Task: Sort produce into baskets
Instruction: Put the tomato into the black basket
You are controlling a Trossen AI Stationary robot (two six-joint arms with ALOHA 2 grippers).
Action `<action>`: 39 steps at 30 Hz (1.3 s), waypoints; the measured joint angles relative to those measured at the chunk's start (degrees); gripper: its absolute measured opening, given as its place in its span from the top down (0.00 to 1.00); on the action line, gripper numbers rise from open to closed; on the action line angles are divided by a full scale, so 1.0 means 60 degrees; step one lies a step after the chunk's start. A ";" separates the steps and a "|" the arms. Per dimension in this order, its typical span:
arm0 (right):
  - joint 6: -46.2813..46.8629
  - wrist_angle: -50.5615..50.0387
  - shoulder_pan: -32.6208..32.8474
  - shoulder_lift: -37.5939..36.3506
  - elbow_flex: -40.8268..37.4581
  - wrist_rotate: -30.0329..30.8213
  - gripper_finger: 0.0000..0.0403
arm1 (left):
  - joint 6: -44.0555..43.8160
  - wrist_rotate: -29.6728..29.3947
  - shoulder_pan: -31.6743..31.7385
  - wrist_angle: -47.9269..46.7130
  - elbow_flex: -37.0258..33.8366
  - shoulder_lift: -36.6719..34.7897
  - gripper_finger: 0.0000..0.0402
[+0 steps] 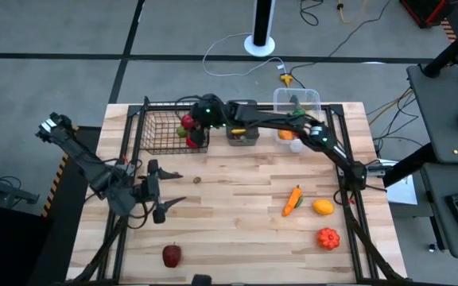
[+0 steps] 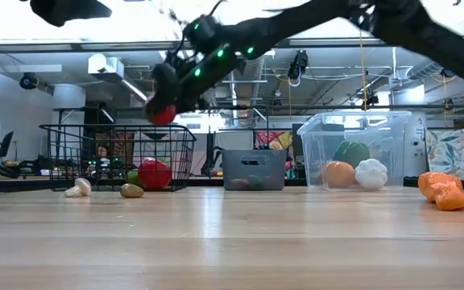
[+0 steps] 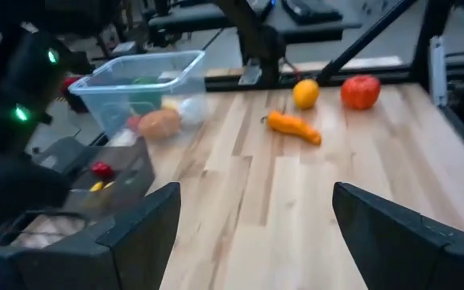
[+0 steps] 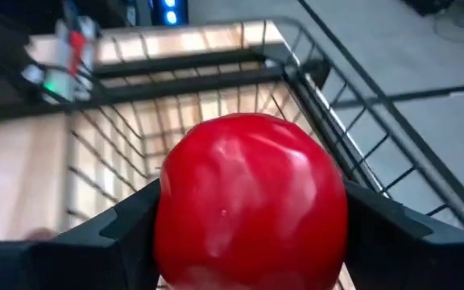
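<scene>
My right gripper (image 4: 248, 229) holds a round red fruit (image 4: 248, 201) and hangs over the right end of the black wire basket (image 1: 161, 131). Another red piece (image 2: 154, 173) lies inside the basket. The grey bin (image 2: 252, 169) and the clear tub (image 2: 361, 145) stand beside it along the far edge; the tub holds green, orange and white produce. My left gripper (image 1: 173, 189) is open at the table's left side, above the wood, with nothing between its fingers (image 3: 147, 221). My right gripper pinches the red fruit by its two opposite sides (image 4: 171, 217), one finger (image 4: 123, 225) on each. The fingers come from the table's right, slanting a little downward. The fruit (image 2: 163, 113) is lifted clear, above the basket's rim.
On the table's right lie a carrot (image 1: 293, 200), a yellow fruit (image 1: 323, 207) and a red-orange tomato (image 1: 327, 237). A red apple (image 1: 172, 255) sits near the front edge, and a small brown piece (image 1: 197, 180) near the middle. A mushroom (image 2: 77, 188) lies in front of the basket.
</scene>
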 joint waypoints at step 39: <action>0.0036 -0.2555 -0.0421 0.1127 0.1921 0.0341 0.14 | -0.3464 -0.1638 -0.0498 -0.3575 0.0437 0.0073 0.24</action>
